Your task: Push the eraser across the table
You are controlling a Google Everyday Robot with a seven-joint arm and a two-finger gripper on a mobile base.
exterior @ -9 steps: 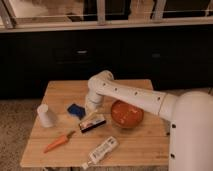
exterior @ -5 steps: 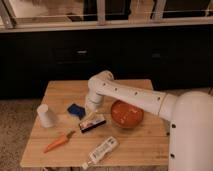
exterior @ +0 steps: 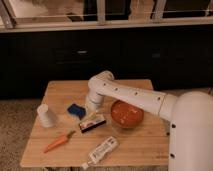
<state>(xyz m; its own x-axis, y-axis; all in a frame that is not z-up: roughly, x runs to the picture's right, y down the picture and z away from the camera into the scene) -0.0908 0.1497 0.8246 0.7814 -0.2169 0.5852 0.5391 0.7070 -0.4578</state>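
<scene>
The eraser (exterior: 93,123), a small block with a black base and a whitish-tan top, lies near the middle of the light wood table (exterior: 60,92). My white arm reaches in from the right and bends down over the table. My gripper (exterior: 93,107) hangs just behind the eraser, at its far edge, between it and the blue pad. I cannot see whether it touches the eraser.
A blue pad (exterior: 76,110) lies left of the gripper. An orange bowl (exterior: 127,114) sits right of the eraser. A white cup (exterior: 46,116) stands at the left, a carrot (exterior: 58,142) lies front left, and a white tube (exterior: 101,151) lies at the front edge.
</scene>
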